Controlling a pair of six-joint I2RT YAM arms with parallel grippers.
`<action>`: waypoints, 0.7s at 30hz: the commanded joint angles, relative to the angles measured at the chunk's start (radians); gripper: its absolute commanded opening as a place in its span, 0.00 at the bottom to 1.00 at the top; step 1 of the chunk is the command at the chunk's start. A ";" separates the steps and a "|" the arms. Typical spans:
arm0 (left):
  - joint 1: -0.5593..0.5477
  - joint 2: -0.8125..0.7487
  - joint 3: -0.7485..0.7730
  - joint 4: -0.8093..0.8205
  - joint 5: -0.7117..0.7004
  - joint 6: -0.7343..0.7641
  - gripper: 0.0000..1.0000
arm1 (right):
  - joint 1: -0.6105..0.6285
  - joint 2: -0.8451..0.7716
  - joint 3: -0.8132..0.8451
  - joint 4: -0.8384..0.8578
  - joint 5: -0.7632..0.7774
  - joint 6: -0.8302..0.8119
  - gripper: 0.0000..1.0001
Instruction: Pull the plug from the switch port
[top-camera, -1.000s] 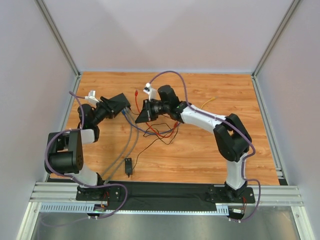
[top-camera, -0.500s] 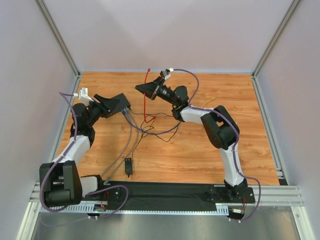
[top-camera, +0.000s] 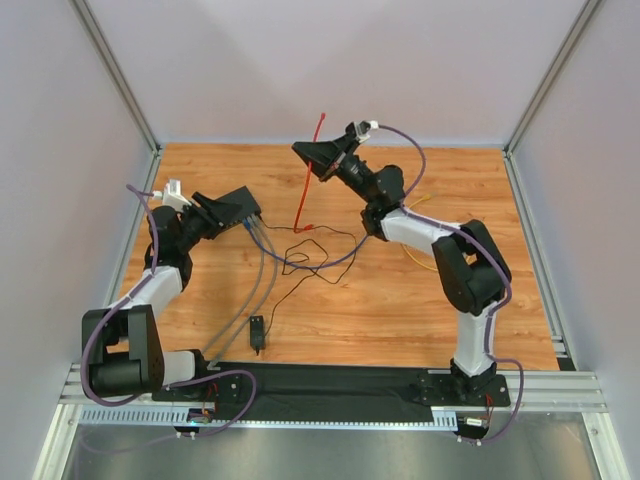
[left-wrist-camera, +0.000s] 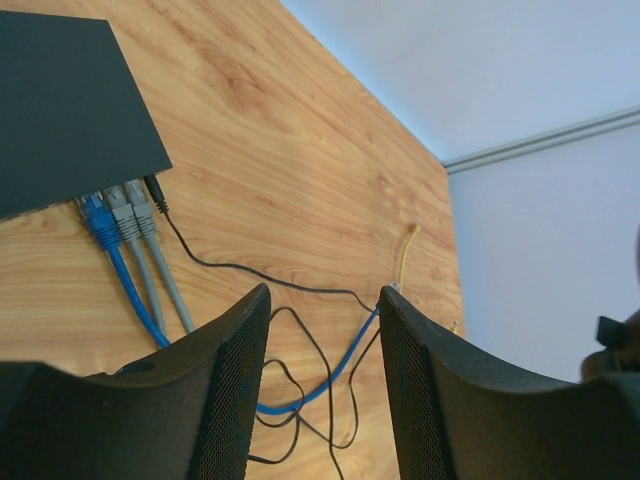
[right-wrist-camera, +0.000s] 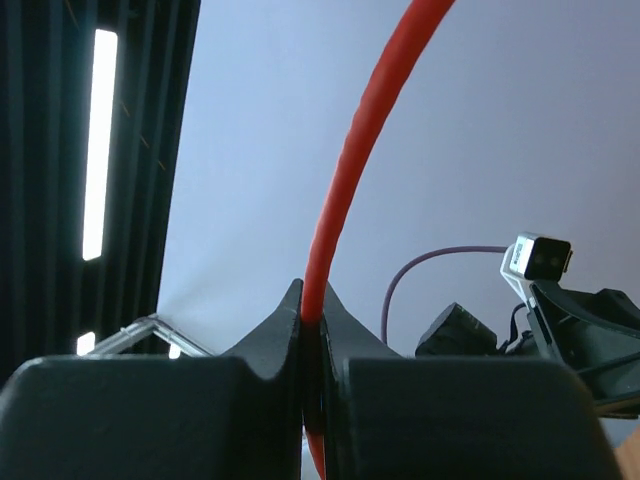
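Right pincer is up in the air over the far middle of the worktop, jaws pressed together on the red cable. In the right wrist view the cable comes out between the two fingers and curves up and away. From the top view it pokes up above the pincer and hangs down to the wood, with its lower end lying among loose black wire loops, apart from the switch (can't make out a plug on either end at this size).

Left pincer sits low at the far left, fingers set partway apart with nothing between them; only wood and cables show through the gap.

The switch lies flat on the worktop at the far left, just ahead of the left pincer and to one side of it, not touched by it in the wrist view. Along its edge facing the camera, these are plugged in side by side:
- a blue cable
- two grey cables
- a thin black wire

The grey cables run off towards the near side, the blue cable and the black wire towards the right.

A yellow cable lies further right on the wood, well apart from the switch. A small black adapter block sits near the front edge on its own thin wire, between the two arm bases.
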 joint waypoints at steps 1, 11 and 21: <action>0.007 0.015 0.022 0.014 0.001 0.015 0.56 | -0.063 -0.139 0.049 -0.109 -0.121 -0.129 0.00; 0.021 0.079 0.038 -0.050 -0.026 0.000 0.54 | -0.270 -0.414 0.158 -1.598 0.335 -1.019 0.00; 0.019 0.180 -0.088 0.097 -0.178 -0.196 0.52 | -0.449 -0.302 0.001 -1.634 0.489 -1.150 0.00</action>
